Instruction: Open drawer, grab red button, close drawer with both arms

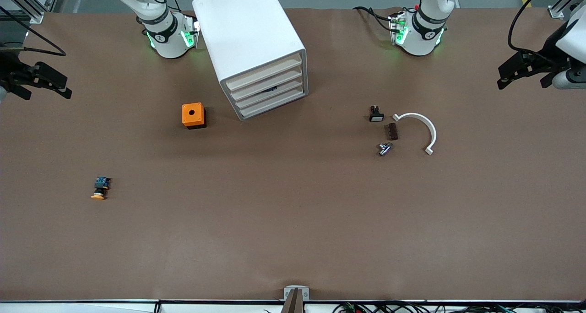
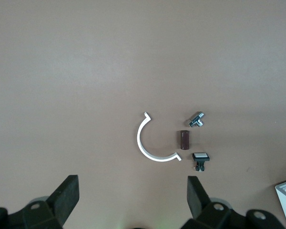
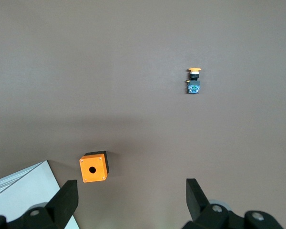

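Observation:
The white cabinet [image 1: 249, 38] stands at the back middle of the table, between the two arm bases. Its four pale drawer fronts [image 1: 268, 88] are all pushed in; a dark slit shows at one of the lower ones. The red-capped button is hidden. My left gripper [image 1: 522, 77] moves open over the left arm's end of the table, with nothing between its fingers [image 2: 132, 193]. My right gripper [image 1: 43, 86] waits open over the right arm's end, also with nothing in it [image 3: 132, 194]. A corner of the cabinet [image 3: 24, 191] shows in the right wrist view.
An orange box with a hole [image 1: 193, 115] sits beside the cabinet. An orange-capped button [image 1: 100, 188] lies nearer the front camera. Toward the left arm's end lie a white curved piece [image 1: 425, 120], a brown block [image 1: 393, 131], a metal fitting [image 1: 384, 148] and a small black switch [image 1: 376, 114].

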Robot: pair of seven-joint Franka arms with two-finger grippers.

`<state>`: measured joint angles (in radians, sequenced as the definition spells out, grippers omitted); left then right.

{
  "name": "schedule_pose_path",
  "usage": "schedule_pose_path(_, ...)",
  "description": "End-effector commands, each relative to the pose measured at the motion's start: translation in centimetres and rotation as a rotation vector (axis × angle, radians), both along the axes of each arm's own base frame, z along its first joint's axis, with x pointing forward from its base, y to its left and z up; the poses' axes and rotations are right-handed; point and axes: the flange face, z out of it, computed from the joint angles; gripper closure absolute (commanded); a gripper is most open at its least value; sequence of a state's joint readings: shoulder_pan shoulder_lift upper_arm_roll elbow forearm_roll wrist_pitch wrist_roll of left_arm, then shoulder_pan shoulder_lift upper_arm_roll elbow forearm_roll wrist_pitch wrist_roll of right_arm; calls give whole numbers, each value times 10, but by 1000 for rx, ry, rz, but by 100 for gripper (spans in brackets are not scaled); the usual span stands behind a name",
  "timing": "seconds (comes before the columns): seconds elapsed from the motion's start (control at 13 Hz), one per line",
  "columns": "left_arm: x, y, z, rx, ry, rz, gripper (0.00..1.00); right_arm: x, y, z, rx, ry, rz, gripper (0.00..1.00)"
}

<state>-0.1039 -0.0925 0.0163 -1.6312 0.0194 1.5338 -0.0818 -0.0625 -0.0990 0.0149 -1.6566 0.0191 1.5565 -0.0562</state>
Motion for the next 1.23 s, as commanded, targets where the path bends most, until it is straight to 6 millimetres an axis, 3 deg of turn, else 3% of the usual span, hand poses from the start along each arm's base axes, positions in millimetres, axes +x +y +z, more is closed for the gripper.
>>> schedule_pose_path(0.0, 35, -17, -35, -6, 71, -23, 0, -8, -2, 3, -2, -13, 5, 0)
schedule_pose_path(0.23, 60, -50, -85, -3, 112, 8, 0, -8, -2, 2, -1, -9, 3, 0)
schedule_pose_path(0.54, 85, -126, -167, 17, 151, 214, 0, -8, -1, 2, 1, -3, 2, 0)
schedule_pose_path(0.69, 85, -177, -225, 29, 226, 364, 0, -9, -1, 2, 1, -1, 4, 0)
schedule_pose_path(0.85, 89, -230, -271, 65, 252, 548, 0, -9, -1, 2, 1, -1, 2, 0)
schedule_pose_path(1.15, 70, -322, -356, 151, 281, 873, 0, -9, 0, 2, 1, -1, 4, 0)
